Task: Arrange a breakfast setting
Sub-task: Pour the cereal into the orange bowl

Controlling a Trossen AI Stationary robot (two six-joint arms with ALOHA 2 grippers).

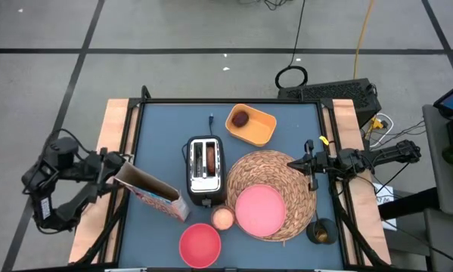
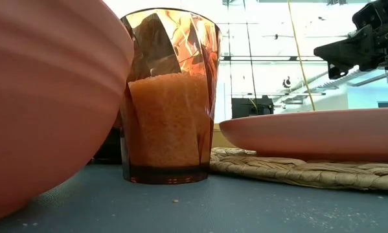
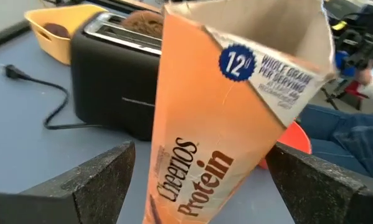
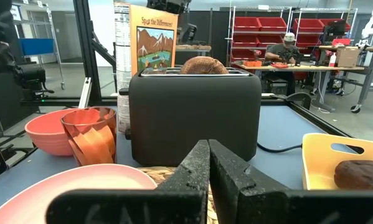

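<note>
The round woven placemat (image 1: pixel 280 168) lies right of centre, and the flat pink plate (image 1: pixel 259 209) rests on its near part. On the table near the front edge sits the pink bowl (image 1: pixel 200 244). Brown bread (image 1: pixel 204 159) sticks up from the black toaster's slots. A small dark-brown bread roll lies in a yellow tray (image 1: pixel 260 130). My left gripper (image 3: pixel 200 149) is open at the table's left. Its fingers stand on either side of an orange cereal box (image 1: pixel 152 190), apart from it. My right gripper (image 1: pixel 293 164) is shut, level above the placemat's far right edge, pointing at the toaster.
The toaster (image 1: pixel 205 177) stands mid-table, its cord (image 3: pixel 55 109) trailing toward the far edge. A faceted cup (image 2: pixel 171 97) of orange stuff sits between the bowl and the plate. A small dark cup (image 1: pixel 321 232) stands at the near right. People sit in the room beyond.
</note>
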